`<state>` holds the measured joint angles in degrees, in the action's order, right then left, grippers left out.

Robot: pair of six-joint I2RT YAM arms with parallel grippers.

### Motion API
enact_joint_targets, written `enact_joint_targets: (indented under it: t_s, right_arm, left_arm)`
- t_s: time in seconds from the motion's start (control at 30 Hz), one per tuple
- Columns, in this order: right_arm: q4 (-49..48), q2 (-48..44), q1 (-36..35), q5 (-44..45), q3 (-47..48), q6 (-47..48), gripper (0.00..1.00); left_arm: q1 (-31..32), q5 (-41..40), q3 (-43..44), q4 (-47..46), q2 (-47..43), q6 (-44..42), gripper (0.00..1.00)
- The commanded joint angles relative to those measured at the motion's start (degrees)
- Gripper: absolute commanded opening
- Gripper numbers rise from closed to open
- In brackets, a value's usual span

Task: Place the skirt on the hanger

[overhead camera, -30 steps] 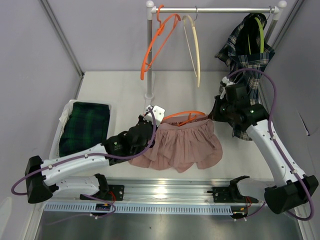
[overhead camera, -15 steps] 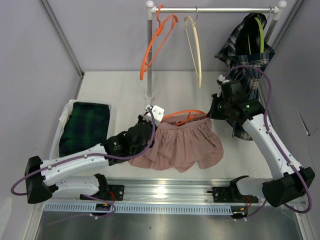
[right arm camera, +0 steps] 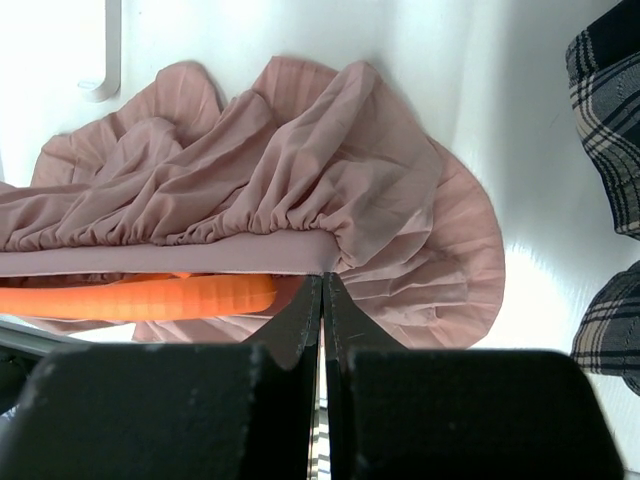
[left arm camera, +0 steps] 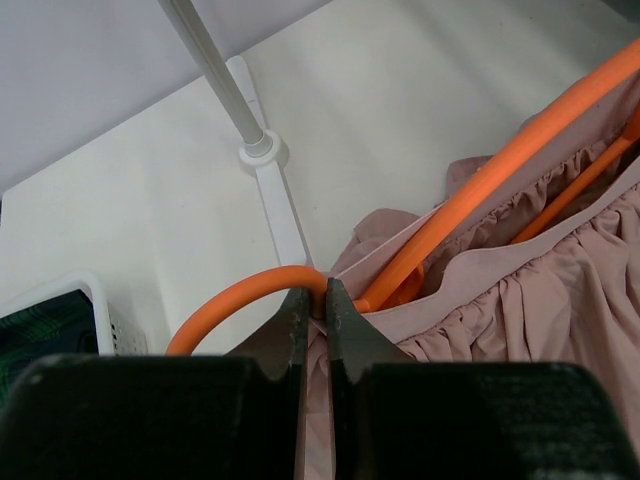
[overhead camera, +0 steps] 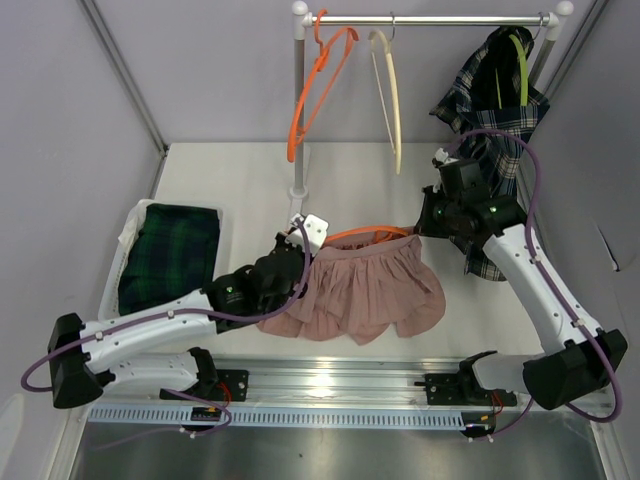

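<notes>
The white worktop (overhead camera: 230, 180) sits between plain grey walls. At far left a white basket (overhead camera: 135, 212) holds a folded dark green tartan garment (overhead camera: 172, 255).

Next to it the left pincer (overhead camera: 312, 228) is nearly closed, its jaws narrow and pinching the orange hanger at the base of its curved hook, right against the left end of the pink skirt's waistband. That hanger lies inside the waistband, with only its upper arc showing above the gathered fabric. The skirt rests mid-worktop, its hem fanned toward the near edge.

Behind stands the rail post (overhead camera: 298, 100), with bare worktop around its foot. It carries the garment rail (overhead camera: 430, 19), from which hang a spare orange hanger (overhead camera: 315, 95) and a cream hanger (overhead camera: 392, 100).

The right pincer (overhead camera: 428, 222) is closed tight on the waistband's right end, just beside the hanger's tip, so the band runs stretched along the hanger.

At far right a navy plaid skirt (overhead camera: 490, 110) hangs on a green hanger (overhead camera: 521, 70), close behind the right arm. Open worktop lies between the skirt and the back wall.
</notes>
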<state>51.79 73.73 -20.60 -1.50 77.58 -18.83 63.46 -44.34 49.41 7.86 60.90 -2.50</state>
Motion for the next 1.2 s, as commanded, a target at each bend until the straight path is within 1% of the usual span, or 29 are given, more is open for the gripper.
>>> enact_joint_targets:
  t_s: [0.0, 0.17, 0.3, 0.37, 0.4, 0.43, 0.47, 0.5, 0.67, 0.83, 1.03, 1.17]
  right_arm:
    - [0.0, -0.9, -0.8, 3.3, 4.2, 0.6, 0.00]
    - [2.0, -1.6, -2.3, 5.4, 7.0, 0.5, 0.00]
    - [3.9, -2.3, -5.4, 6.4, 9.6, -0.7, 0.00]
    - [4.8, -1.9, -8.9, 7.6, 11.9, -1.2, 0.00]
    - [5.9, -1.6, -10.3, 9.5, 13.0, -1.5, 0.00]
    - [6.5, -1.3, -13.1, 10.5, 14.1, -2.2, 0.00]
    - [6.9, -0.7, -14.4, 11.3, 16.5, -2.4, 0.00]
    - [7.8, -0.5, -15.4, 12.4, 17.8, -2.5, 0.00]
    - [8.7, 0.9, -20.3, 14.0, 22.3, -3.8, 0.00]
    - [8.4, 1.9, -22.7, 14.8, 23.6, -4.5, 0.00]
    - [8.3, 3.3, -24.7, 14.2, 26.9, -4.9, 0.00]
    - [9.0, 2.8, -24.8, 15.3, 26.2, -4.7, 0.00]
  left_arm:
    - [-0.2, -0.8, 0.4, -0.9, 0.3, -1.6, 0.00]
    - [-0.2, 0.0, 1.9, -0.4, 1.9, -2.2, 0.00]
    - [-0.2, 1.4, 4.3, -0.8, 3.0, -2.8, 0.00]
    - [-0.2, 1.7, 9.1, 1.0, 4.3, -3.1, 0.00]
    - [-0.2, 2.1, 10.3, 2.0, 5.9, -3.4, 0.00]
    - [-0.2, 2.5, 13.4, 2.7, 6.5, -3.5, 0.00]
    - [-0.2, 3.4, 14.7, 4.2, 7.1, -3.5, 0.00]
    - [-0.2, 4.0, 18.0, 4.5, 7.6, -3.6, 0.00]
    - [-0.2, 9.9, 23.7, 8.4, 9.8, -2.4, 0.00]
    - [0.3, 16.0, 28.5, 11.3, 12.0, -1.5, 0.00]
    - [2.0, 18.1, 32.9, 13.5, 15.3, -1.6, 0.00]
    - [2.1, 19.6, 34.8, 14.4, 16.2, -1.4, 0.00]
